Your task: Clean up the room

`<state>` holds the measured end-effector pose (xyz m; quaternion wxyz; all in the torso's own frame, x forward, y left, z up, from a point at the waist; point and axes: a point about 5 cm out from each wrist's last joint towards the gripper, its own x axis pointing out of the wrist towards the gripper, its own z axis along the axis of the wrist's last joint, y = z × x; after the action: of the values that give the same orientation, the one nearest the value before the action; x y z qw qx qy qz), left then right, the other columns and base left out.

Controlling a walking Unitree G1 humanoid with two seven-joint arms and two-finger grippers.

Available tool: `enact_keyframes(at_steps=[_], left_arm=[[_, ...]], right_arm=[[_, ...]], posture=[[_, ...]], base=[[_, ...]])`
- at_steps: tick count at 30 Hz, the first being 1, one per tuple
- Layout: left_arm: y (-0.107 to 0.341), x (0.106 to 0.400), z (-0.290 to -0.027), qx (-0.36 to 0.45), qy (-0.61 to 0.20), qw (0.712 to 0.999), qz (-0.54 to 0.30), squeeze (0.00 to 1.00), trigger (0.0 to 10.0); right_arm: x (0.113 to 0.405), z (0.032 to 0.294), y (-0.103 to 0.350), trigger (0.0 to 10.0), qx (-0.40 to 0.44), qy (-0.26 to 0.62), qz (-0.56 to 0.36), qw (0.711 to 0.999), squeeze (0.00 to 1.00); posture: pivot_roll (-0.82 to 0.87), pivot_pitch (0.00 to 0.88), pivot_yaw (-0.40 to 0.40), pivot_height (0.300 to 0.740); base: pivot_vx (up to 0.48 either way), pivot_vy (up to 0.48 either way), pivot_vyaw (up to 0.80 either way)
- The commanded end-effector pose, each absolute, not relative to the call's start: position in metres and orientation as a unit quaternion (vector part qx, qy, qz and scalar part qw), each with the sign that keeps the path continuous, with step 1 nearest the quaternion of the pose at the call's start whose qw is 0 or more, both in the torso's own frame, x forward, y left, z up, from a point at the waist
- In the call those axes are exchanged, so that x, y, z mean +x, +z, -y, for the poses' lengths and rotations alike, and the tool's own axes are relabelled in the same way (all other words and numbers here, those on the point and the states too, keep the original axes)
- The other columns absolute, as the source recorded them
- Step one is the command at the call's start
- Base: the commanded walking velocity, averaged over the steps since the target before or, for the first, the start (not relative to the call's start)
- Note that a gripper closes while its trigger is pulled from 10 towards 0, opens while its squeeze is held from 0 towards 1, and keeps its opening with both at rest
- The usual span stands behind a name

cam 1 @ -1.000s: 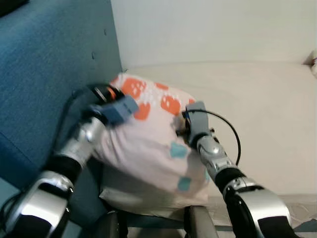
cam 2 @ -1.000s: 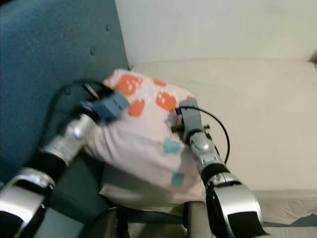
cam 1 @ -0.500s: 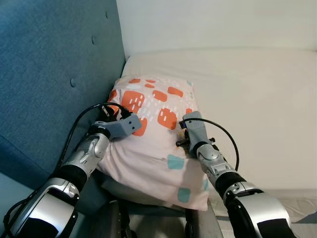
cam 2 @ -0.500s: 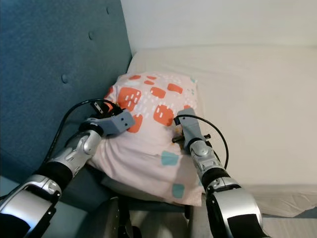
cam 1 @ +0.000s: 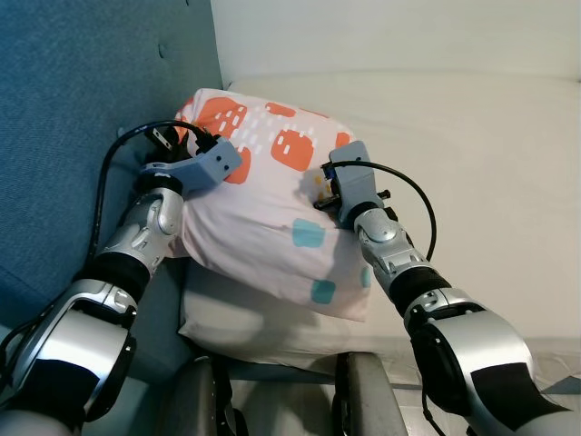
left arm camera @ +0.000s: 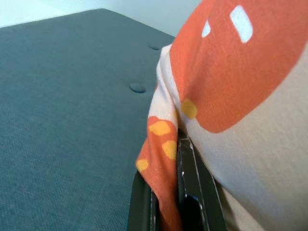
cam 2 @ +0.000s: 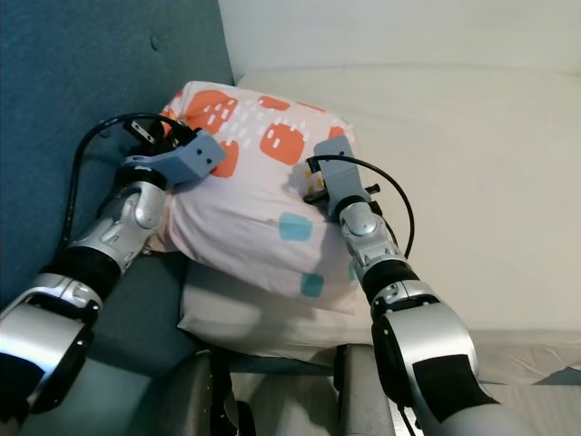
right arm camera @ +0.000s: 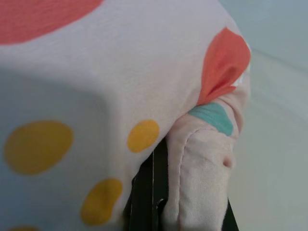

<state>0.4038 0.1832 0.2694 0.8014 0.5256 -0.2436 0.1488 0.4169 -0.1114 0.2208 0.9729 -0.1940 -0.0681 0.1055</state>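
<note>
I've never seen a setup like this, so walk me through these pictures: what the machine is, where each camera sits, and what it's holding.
This is a humanoid robot with two silver arms. Two pictures come from cameras on its head, looking down; two come from its wrists, along the black fingers. Both grippers pinch a soft pale pink pillow with orange and teal patches: the left gripper at the side near the blue padded headboard, the right gripper at the opposite side. The pillow lies over the corner of the cream mattress.

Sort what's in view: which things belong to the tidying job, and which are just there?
In the job:
- patterned pillow
- left gripper, shut on its fabric
- right gripper, pinching its edge

Just there:
- blue headboard
- white mattress
</note>
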Motion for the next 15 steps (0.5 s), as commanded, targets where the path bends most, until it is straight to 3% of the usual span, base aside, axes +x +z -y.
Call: enact_keyframes(at_steps=[1, 7, 10, 12, 15], left_arm=[[0.286, 0.394, -0.216, 0.527, 0.214, 0.781, 0.259, 0.0, 10.0], [0.277, 0.384, -0.227, 0.545, 0.22, 0.766, 0.262, 0.0, 10.0], [0.28, 0.386, -0.232, 0.542, 0.22, 0.772, 0.247, 0.0, 10.0], [0.292, 0.396, -0.224, 0.516, 0.205, 0.795, 0.243, 0.0, 10.0], [0.321, 0.403, -0.204, 0.486, 0.203, 0.802, 0.281, 0.0, 10.0]], right_arm=[[0.415, 0.109, 0.216, 10.0, -0.248, 0.129, 0.066, 0.958, 0.0], [0.414, 0.109, 0.214, 10.0, -0.293, 0.132, 0.079, 0.944, 0.0], [0.417, 0.116, 0.225, 10.0, -0.286, 0.105, 0.09, 0.948, 0.0], [0.422, 0.122, 0.248, 10.0, -0.244, 0.08, 0.107, 0.96, 0.0], [0.424, 0.12, 0.28, 10.0, -0.173, 0.076, 0.142, 0.972, 0.0]], posture=[[0.07, 0.363, 0.005, 0.598], [0.07, 0.363, 0.004, 0.598], [0.09, 0.361, 0.0, 0.598], [0.09, 0.351, -0.009, 0.598], [0.08, 0.344, -0.012, 0.598]], base=[[0.0, 0.0, 0.0], [0.0, 0.0, 0.0], [0.0, 0.0, 0.0], [0.0, 0.0, 0.0], [0.0, 0.0, 0.0]])
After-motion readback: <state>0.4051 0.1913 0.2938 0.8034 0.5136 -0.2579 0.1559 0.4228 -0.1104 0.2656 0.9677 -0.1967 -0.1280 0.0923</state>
